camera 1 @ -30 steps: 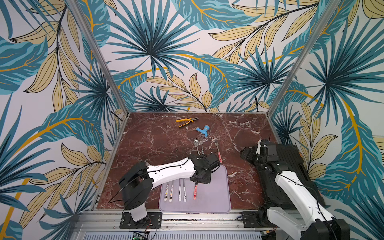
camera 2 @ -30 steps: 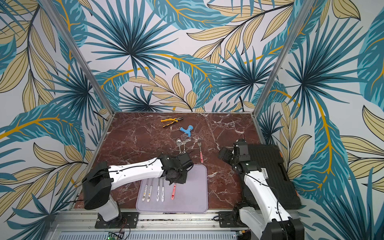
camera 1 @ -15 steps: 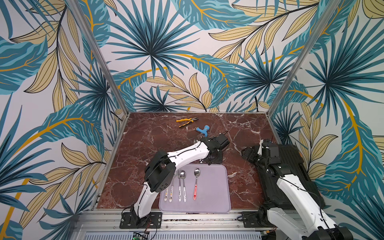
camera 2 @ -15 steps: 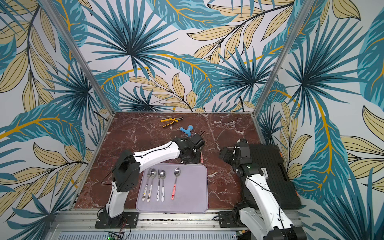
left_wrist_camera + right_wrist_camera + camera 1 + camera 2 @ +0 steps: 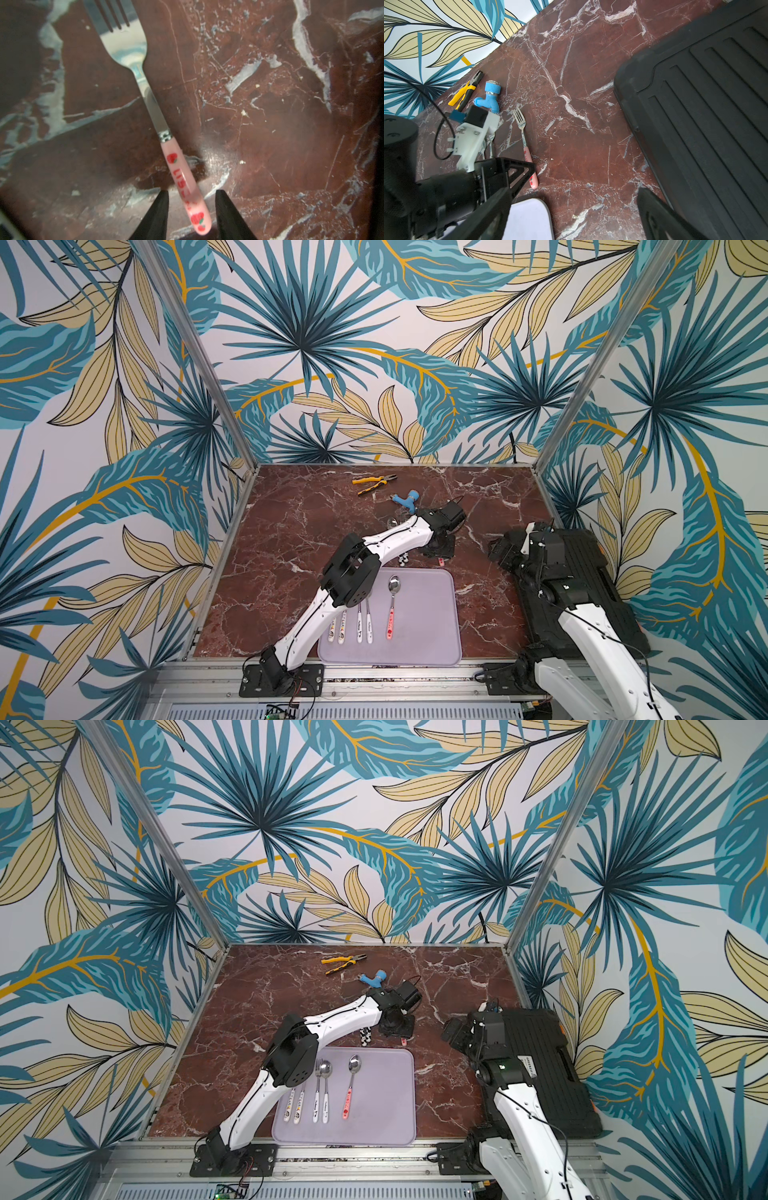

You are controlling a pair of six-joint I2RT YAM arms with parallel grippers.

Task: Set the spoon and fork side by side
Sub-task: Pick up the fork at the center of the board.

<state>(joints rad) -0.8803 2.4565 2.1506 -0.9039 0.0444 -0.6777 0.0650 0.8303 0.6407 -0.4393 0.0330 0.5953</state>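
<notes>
Fork (image 5: 158,116): is lying flat on the bare counter (image 5: 291,531), just beyond the far right corner of the tray (image 5: 432,614). Its tines are pointing to the far side and its handle to the near side.
Fork's look: is showing a shiny steel head and neck, a small silver collar, and a pale pink handle with red strawberries and red lettering. In both top views only the pink tip (image 5: 441,560) is peeking out from under the arm.
Spoon (image 5: 392,601): is lying on the lilac tray with its bowl to the far side. Its pink handle with red marks is pointing near, well apart from the fork.
Left pincer (image 5: 191,191): is standing open over the near end of the fork's handle, with one black fingertip (image 5: 160,207) on each side. A strip of counter is showing between each finger and the handle, so it is gripping nothing.
Right pincer (image 5: 494,551): is sitting at the left edge of the black case (image 5: 582,572), to the right of the fork. Its jaws are standing wide apart and holding nothing.
Other cutlery (image 5: 359,622): four white-handled pieces are lying in a row on the left part of the tray, left of the spoon.
Spotted handle (image 5: 402,559): is lying on the counter just left of the fork's tip, partly under the left arm.
Far side: yellow pliers (image 5: 374,483) and a blue tap (image 5: 405,499) are lying near the back wall.
</notes>
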